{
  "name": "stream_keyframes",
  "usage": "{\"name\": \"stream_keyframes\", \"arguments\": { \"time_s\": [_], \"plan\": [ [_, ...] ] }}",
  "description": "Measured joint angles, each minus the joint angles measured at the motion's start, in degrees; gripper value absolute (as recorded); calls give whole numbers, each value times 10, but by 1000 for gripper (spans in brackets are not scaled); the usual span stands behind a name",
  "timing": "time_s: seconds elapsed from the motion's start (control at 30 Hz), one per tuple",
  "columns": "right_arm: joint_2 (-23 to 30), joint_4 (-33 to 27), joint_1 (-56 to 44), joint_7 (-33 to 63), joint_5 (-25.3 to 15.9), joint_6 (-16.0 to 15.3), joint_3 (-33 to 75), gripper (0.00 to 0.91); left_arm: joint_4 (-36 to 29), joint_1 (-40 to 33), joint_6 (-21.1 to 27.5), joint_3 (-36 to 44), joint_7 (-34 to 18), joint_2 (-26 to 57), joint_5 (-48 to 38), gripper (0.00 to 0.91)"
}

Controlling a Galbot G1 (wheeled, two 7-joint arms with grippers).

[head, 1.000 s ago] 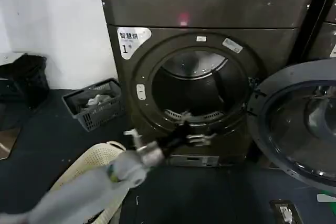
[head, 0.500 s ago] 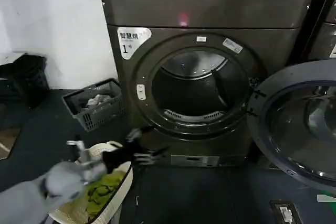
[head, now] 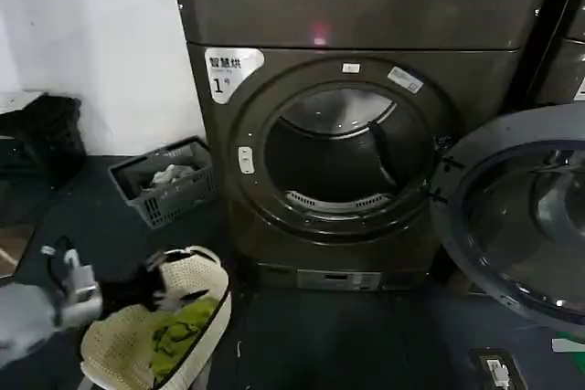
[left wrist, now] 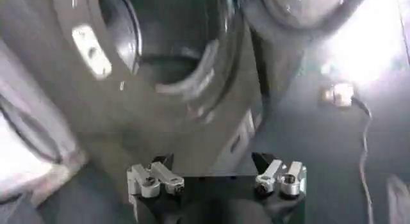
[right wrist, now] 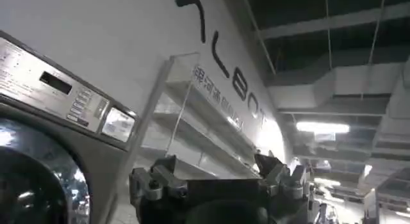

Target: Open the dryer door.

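The dryer [head: 366, 15] is a dark grey-brown machine with a white "1" label and a small red light. The dryer door [head: 516, 216] stands swung wide open to the right, showing its dark grey inner side. The drum opening [head: 334, 157] is uncovered. My left gripper [head: 178, 279] is low at the left, well away from the dryer and just above a cream basket. In the left wrist view this gripper [left wrist: 214, 160] is open with nothing between its fingers, facing the dryer's front [left wrist: 192, 116]. My right gripper [right wrist: 216, 161] is open and empty, pointing up at a white wall.
A cream laundry basket [head: 210, 273] with yellow-green clothes stands on the dark floor at the dryer's front left. A grey crate [head: 164, 180] sits by the wall. A neighbouring machine [head: 562, 52] stands on the right. A small device [head: 494, 370] lies on the floor.
My left arm has pulled back from the lower rim of the drum opening, down and to the left, to above the cream basket. The dryer door has stayed open.
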Motion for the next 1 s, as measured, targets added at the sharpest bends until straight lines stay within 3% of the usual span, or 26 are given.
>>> {"name": "stream_keyframes", "arguments": {
  "time_s": [0.37,1.0],
  "plan": [
    [-7,-4,-1,0,-8,4,4,907,46,83,16,-49,60,87,109,907],
    [-10,-9,-12,-2,-5,6,12,907,77,119,64,-77,101,97,187,907]
  ]
}}
